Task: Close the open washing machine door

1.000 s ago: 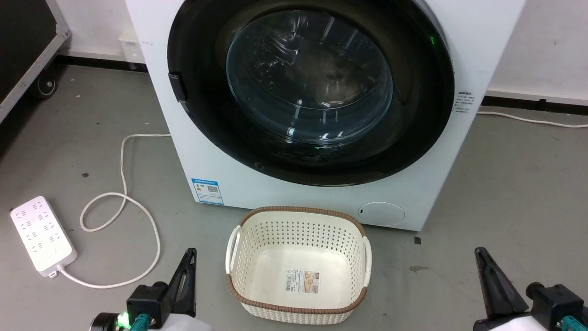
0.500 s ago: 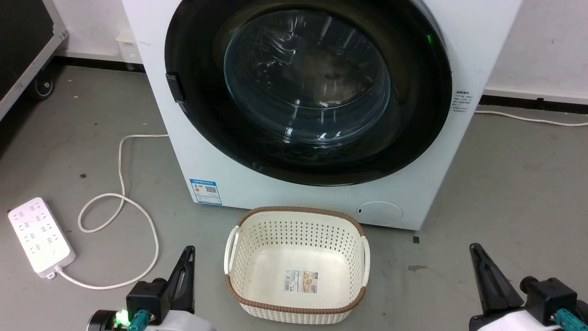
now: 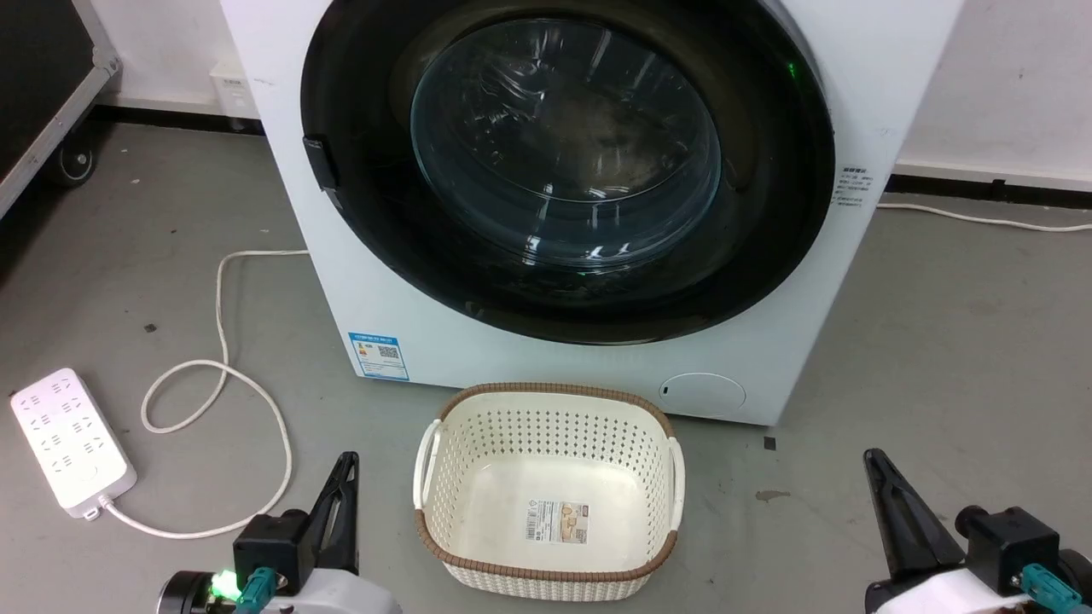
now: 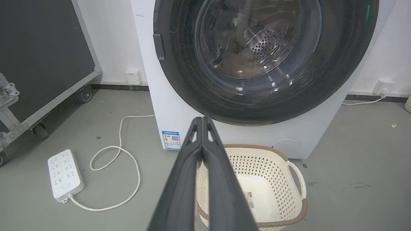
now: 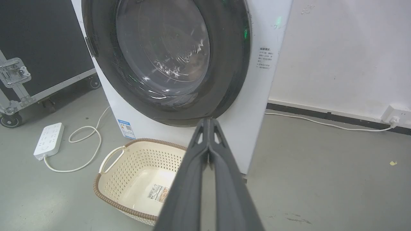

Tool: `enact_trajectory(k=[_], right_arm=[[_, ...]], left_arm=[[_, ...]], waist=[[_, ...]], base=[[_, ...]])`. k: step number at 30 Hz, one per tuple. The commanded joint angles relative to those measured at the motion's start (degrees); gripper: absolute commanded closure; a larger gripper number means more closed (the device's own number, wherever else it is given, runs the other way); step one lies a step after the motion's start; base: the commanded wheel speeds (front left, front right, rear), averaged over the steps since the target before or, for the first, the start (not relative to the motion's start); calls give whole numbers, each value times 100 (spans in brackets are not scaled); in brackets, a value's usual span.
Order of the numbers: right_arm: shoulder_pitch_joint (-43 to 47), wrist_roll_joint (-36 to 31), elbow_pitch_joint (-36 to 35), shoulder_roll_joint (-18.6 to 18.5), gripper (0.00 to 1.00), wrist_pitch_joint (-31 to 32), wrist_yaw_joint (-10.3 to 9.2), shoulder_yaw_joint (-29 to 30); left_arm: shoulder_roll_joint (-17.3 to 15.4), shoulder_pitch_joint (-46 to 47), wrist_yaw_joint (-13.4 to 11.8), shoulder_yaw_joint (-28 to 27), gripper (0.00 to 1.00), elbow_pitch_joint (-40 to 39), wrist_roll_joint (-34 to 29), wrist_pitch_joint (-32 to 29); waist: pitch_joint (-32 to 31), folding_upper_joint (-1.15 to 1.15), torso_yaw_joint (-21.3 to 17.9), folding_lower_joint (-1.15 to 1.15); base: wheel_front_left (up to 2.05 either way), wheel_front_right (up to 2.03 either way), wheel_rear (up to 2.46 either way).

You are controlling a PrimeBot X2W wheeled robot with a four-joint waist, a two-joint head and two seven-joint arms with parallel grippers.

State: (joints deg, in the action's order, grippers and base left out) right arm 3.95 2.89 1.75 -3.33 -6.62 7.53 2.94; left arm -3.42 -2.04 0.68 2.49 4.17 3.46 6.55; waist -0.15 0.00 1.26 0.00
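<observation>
The washing machine door [image 3: 563, 153], a wide glossy black rim around a bulging clear glass bowl, stands slightly ajar from the white machine front [image 3: 597, 367]. Its small black latch handle [image 3: 316, 162] is on the rim's left side. The door also shows in the left wrist view [image 4: 263, 54] and the right wrist view [image 5: 163, 54]. My left gripper [image 3: 346, 465] is low at the lower left, shut and empty, as its own view shows [image 4: 203, 119]. My right gripper [image 3: 872, 456] is low at the lower right, shut and empty [image 5: 208, 120]. Both are well short of the door.
A cream perforated basket [image 3: 554, 390] with a brown rim stands on the floor right before the machine, between my grippers. A white power strip [image 3: 64, 439] and its looping cable [image 3: 222, 375] lie to the left. A black wheeled case [image 3: 43, 85] is at the far left.
The whole head picture has drifted slightly to the left, so the camera moved. The door looks the same, and both grippers stay shut.
</observation>
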Motion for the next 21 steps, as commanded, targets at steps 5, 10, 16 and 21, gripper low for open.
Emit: enact_trajectory(k=[5,10,16,21], right_arm=[[-144,-67,-52,27,100,76,-3,-44],[-169,-89,-64,29,100,134,-3,-69],[-210,-125,-84,32,100,229,-3,-109],[-235,-147,-96,34,100,287,-3,-134]], left_arm=[[7,97,-21,-48,100,-70,-70,-72],[12,108,-26,-68,100,-105,-97,-130],[20,125,-33,-100,100,-161,-142,-224],[24,136,-38,-120,100,-196,-169,-283]], waist=[[1,0,-12,0],[3,0,-23,0],[5,0,-42,0],[6,0,-53,0]], base=[[0,0,0],[0,0,0],[0,0,0],[0,0,0]])
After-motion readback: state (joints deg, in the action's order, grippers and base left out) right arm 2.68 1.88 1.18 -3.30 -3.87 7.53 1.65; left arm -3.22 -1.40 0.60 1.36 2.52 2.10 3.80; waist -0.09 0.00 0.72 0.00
